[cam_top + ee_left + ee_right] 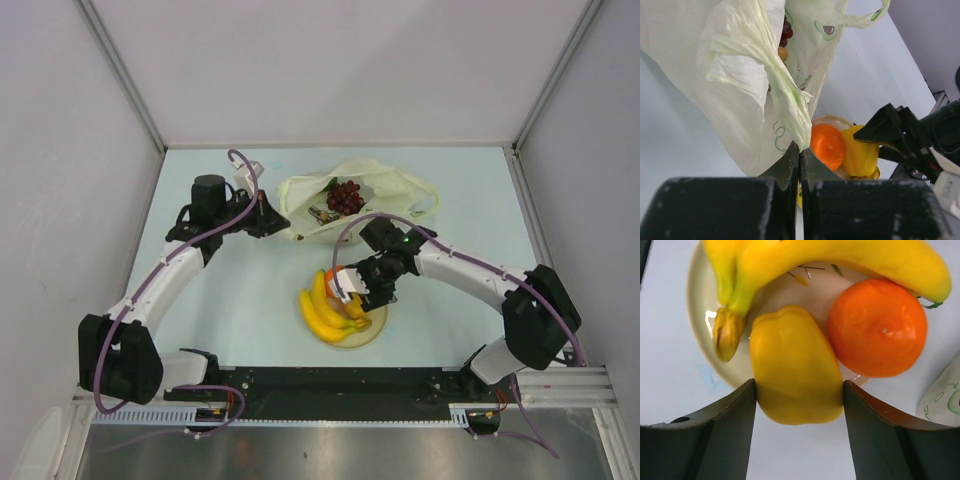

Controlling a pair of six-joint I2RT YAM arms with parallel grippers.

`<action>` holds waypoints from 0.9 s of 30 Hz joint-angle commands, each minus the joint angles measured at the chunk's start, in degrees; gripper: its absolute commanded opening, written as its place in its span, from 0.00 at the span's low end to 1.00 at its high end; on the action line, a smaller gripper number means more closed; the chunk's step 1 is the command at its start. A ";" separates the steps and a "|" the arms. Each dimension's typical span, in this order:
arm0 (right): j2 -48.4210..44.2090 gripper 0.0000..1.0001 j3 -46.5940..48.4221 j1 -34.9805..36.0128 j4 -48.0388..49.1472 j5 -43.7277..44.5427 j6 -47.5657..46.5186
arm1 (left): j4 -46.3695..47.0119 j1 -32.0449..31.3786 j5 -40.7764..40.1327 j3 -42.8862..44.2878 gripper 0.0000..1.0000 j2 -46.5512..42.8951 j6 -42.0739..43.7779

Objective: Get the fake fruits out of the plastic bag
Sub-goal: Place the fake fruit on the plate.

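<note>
Roughly halfway: three pieces on the plate [372, 330], grapes [345, 196] left in the plastic bag [740, 75].
Our left jaws pinch shut on a fold of that bag at the tabletop's [250, 300] far middle; nearer, bananas [322, 308] and orange [877, 327] lie plated, and our right jaws, part open, clasp the yellow lumpy fruit [795, 365].

place: robot lab, enclosed test cell
walls: plain white panels [340, 60] box me in on three sides
frame: metal corner struts [120, 75] at the panel joins
bench: pale blue tabletop [250, 330], bare work surface
mount: my two arms [160, 280] bolted to a black rail [340, 380] with aluminium extrusion [565, 375] at the near edge
wiring: purple cables [97, 380] run exposed along my arms
props: glossy fake fruits [335, 305] on a cream plate [697, 330], staged items
</note>
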 commanded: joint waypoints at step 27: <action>-5.70 0.89 2.50 -8.08 45.86 6.28 47.01 | -3.78 -0.28 4.42 3.24 0.00 -1.96 2.04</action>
